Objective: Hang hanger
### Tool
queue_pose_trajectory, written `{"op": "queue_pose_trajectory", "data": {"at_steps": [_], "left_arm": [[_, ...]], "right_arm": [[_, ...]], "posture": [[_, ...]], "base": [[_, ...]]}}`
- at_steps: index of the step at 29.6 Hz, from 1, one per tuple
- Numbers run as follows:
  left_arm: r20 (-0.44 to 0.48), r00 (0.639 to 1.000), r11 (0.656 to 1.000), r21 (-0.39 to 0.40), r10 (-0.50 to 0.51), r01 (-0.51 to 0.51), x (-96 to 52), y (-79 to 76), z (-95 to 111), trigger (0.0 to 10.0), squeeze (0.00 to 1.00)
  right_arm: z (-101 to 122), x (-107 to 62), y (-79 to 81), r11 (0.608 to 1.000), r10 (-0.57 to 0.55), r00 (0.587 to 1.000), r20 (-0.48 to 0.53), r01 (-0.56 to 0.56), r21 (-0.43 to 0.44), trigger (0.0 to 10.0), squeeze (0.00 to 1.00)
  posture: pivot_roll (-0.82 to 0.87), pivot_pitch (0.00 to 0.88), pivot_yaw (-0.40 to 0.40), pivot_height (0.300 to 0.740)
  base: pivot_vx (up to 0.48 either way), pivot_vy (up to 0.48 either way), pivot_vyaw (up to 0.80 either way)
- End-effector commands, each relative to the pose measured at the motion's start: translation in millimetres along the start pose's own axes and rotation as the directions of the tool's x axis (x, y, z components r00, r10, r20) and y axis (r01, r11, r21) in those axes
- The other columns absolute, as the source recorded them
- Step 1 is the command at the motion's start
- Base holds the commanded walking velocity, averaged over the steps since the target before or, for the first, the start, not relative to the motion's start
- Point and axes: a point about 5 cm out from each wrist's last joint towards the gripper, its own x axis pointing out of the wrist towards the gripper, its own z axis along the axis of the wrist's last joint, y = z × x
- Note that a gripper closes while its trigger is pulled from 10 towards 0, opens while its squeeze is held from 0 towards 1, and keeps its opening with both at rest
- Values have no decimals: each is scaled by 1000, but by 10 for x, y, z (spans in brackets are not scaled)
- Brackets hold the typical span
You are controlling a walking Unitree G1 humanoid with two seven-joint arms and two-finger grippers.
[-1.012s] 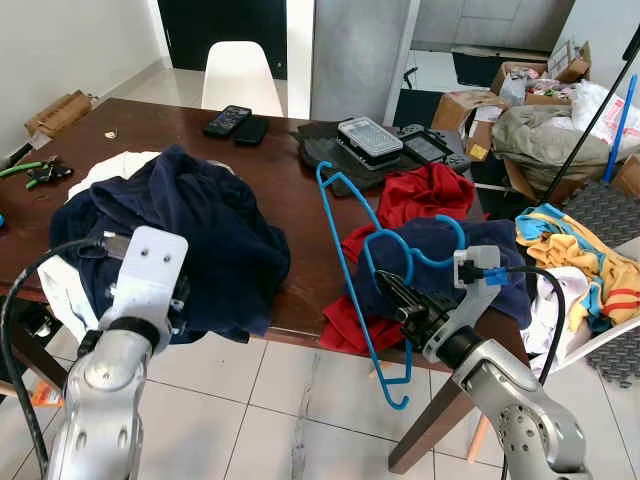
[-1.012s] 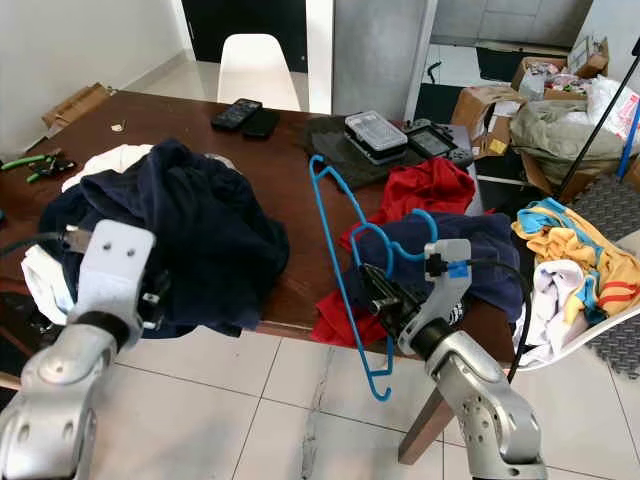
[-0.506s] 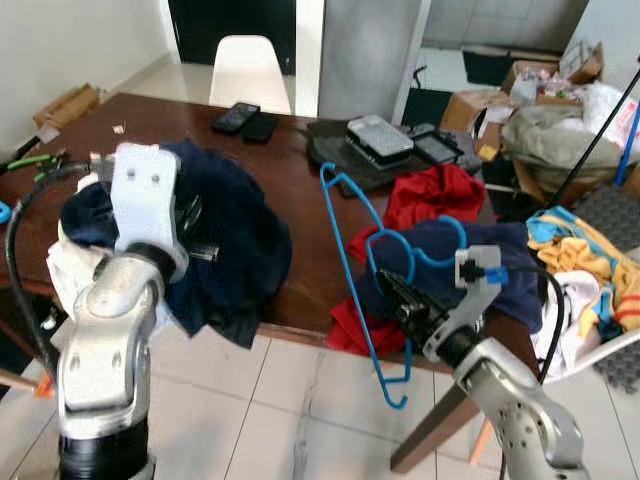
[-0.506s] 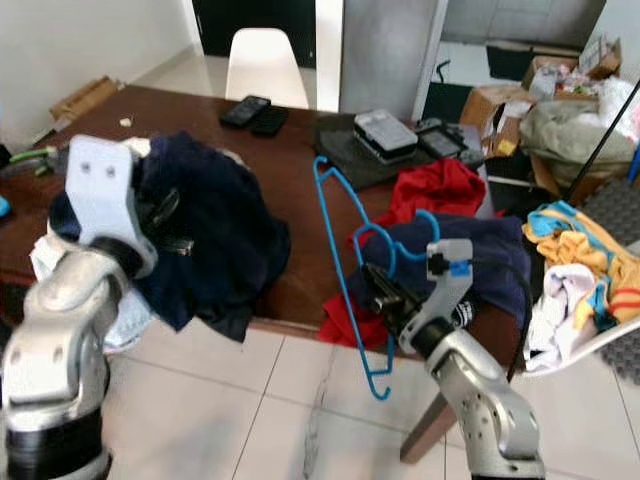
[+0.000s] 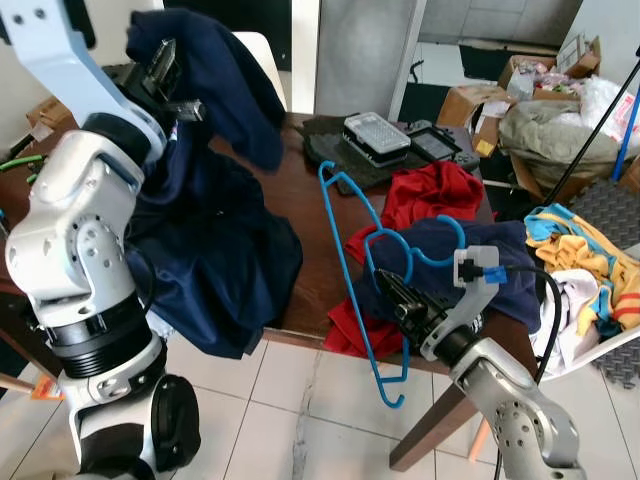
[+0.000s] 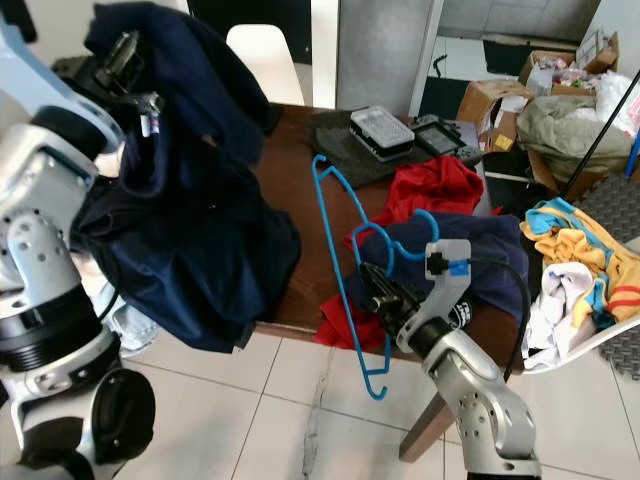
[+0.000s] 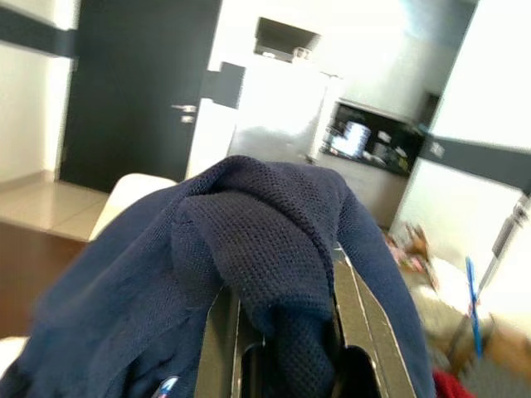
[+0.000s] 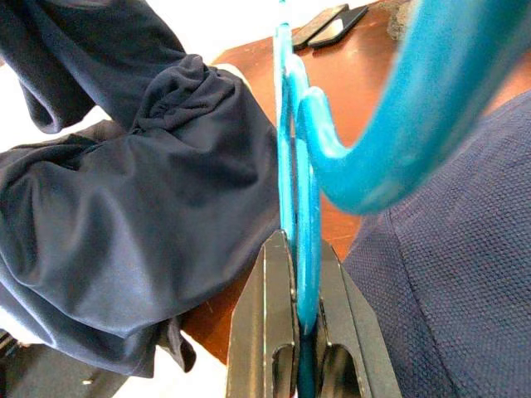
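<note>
A blue plastic hanger [image 5: 352, 268] stands upright at the front edge of the brown table [image 5: 300, 215], its hook over a navy cloth [image 5: 480, 265]. My right gripper [image 5: 392, 295] is shut on the hanger's neck by the hook; in the right wrist view its fingers [image 8: 278, 332] clamp the blue plastic [image 8: 305, 274]. My left gripper [image 5: 165, 75] is raised high at the left, shut on a dark navy garment [image 5: 215, 215] that hangs from it down onto the table and past its edge. In the left wrist view the navy fabric [image 7: 282, 240] bunches between the fingers.
A red cloth [image 5: 430, 190] lies beside the hanger. A black case with a clear box [image 5: 372, 138], two phones and a white chair [image 5: 262, 60] sit at the far side. Boxes and piled clothes [image 5: 575, 260] crowd the right. Tiled floor [image 5: 300, 420] lies in front.
My left arm has swung up from table height to well above it, lifting part of the navy garment off the table while the rest still lies there. The right gripper and hanger have barely moved.
</note>
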Motion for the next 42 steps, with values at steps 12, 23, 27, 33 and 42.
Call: {"op": "queue_pose_trajectory", "data": {"at_steps": [12,23,27,33,42], "left_arm": [[-340,878,904,-142,338,-403,-462,481,-727,10000,0],[-415,846,927,-19,334,-375,-390,737,-967,10000,0],[-337,897,953,4,288,-304,-261,661,-787,10000,0],[17,980,960,198,201,-200,14,458,16,10000,0],[370,897,785,468,242,-406,-11,602,863,10000,0]], "right_arm": [[-40,-10,15,999,30,999,-16,-30,38,10000,0],[-34,-1,17,999,36,999,-22,-35,41,10000,0],[-34,-3,15,999,34,999,-21,-33,42,10000,0],[-28,-9,3,999,28,999,-17,-27,46,10000,0],[-22,11,0,998,32,999,-13,-31,62,10000,0]], "posture": [[72,100,-19,740],[49,106,-22,740],[47,107,-22,740],[50,110,-21,740],[67,111,-23,740]], "base": [[0,0,0],[0,0,0],[0,0,0],[0,0,0],[0,0,0]]}}
